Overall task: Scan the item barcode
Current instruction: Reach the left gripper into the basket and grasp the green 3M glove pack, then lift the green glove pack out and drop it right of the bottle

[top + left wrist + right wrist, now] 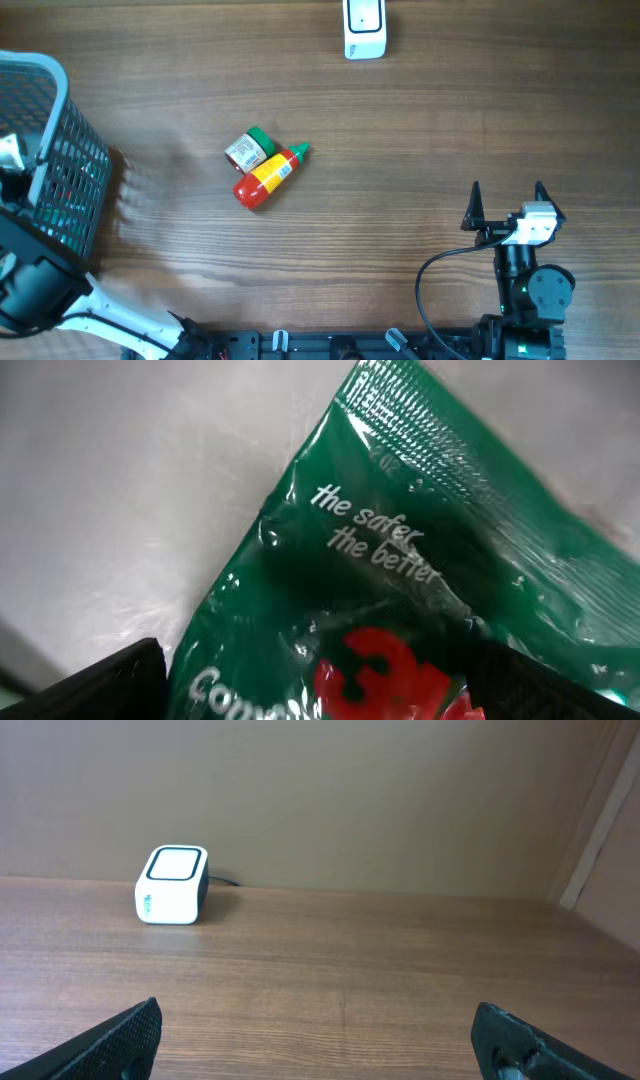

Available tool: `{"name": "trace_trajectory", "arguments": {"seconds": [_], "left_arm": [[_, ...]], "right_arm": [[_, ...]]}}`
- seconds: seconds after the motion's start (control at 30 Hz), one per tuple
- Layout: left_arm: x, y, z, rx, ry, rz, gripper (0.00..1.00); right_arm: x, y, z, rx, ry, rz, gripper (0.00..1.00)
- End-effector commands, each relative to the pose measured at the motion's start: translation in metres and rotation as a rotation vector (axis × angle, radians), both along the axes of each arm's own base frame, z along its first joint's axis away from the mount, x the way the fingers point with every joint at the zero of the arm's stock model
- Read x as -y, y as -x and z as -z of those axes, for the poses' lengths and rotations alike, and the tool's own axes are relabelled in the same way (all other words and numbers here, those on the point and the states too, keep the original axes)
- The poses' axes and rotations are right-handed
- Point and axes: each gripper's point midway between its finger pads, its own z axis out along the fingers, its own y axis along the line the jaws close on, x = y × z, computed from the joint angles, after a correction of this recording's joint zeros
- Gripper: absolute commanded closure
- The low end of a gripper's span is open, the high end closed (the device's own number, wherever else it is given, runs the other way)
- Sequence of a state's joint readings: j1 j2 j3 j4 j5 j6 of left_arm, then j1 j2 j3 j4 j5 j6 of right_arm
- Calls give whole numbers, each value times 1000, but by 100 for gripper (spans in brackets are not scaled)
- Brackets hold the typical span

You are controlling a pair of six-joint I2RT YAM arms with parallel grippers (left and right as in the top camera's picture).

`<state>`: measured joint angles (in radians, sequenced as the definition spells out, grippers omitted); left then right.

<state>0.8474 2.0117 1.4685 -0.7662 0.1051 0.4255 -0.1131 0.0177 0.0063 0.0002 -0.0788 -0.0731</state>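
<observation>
Green crinkly plastic fills the left wrist view: a packet (pixel 400 580) with white lettering, "the safer, the better", and a red logo low down, lying on a pale, blurred surface. The left gripper (pixel 320 688) hangs right over it, dark fingertips (pixel 110 680) out at the bottom corners of the view, jaws spread wide and not pinching the packet. From above I can't make out where the packet sits; the left arm is down at 8 o'clock, tucked against a dark mesh basket (pixel 55 160) at 9 o'clock.

Out on the wooden table (pixel 400 130), just toward 9 o'clock from the centre, a red sauce bottle (pixel 266 177) with a yellow label and green cap lies on its side, cap pointing to 2 o'clock. Touching it on the 11 o'clock side is a small jar (pixel 248 150) with a green lid, also tipped over.

Up at 12 o'clock, a white scanner (pixel 364 27) stands at the table's far edge, well apart from both.

Down at 4 o'clock, the right gripper (pixel 507 192) hovers with jaws wide and nothing between them. Its wrist camera looks across bare wood toward the scanner (pixel 172 884) at 10 o'clock.
</observation>
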Motion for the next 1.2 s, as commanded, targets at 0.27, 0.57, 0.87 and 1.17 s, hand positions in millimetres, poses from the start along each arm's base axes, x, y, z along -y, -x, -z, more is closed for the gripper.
{"name": "trace_trajectory", "arguments": {"seconds": [0.27,0.57,0.87,1.17], "left_arm": [[6,5,26,-56,42,40,96],[-27,-25,-75,189,-70,-258,96],[-14,18,-325,654,-503,-416,96],[104,83,-478,1078,-682,-354,96]], "right_arm": [[-1,0,-1,4,6,-8,0],[-1,0,-1,3,6,-8,0],[-1,0,-1,3,6,-8,0],[-1,0,-1,3,6,-8,0]]}}
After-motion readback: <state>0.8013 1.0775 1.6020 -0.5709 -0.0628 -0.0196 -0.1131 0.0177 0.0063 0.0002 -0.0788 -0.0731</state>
